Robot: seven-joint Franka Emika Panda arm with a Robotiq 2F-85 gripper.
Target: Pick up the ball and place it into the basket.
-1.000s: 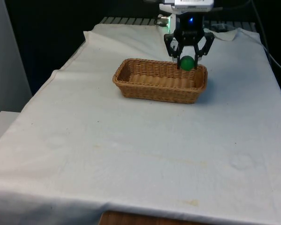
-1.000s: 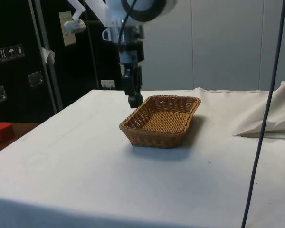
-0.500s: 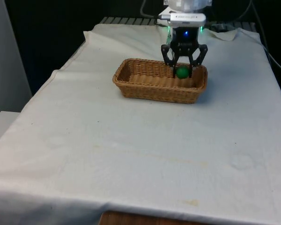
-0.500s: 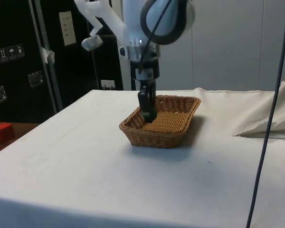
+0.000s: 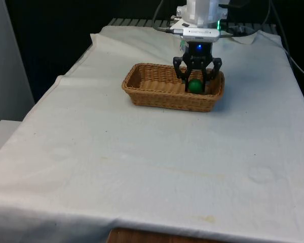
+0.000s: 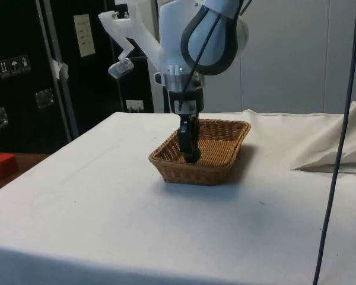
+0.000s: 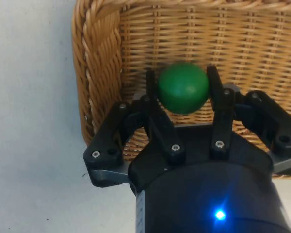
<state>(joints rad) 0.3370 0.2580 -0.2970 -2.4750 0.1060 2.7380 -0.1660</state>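
Reaching down into basket (image 5: 157,91), tool (image 5: 194,87) vertical

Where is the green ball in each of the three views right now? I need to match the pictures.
Front view: the ball sits between the tool fingers, inside the basket at its end on the front view's right.
Side view: a sliver of green at the fingertips, inside the basket's near end.
Wrist view: the ball is clamped between the fingers, over the basket floor.
Shared landmark: the wicker basket.
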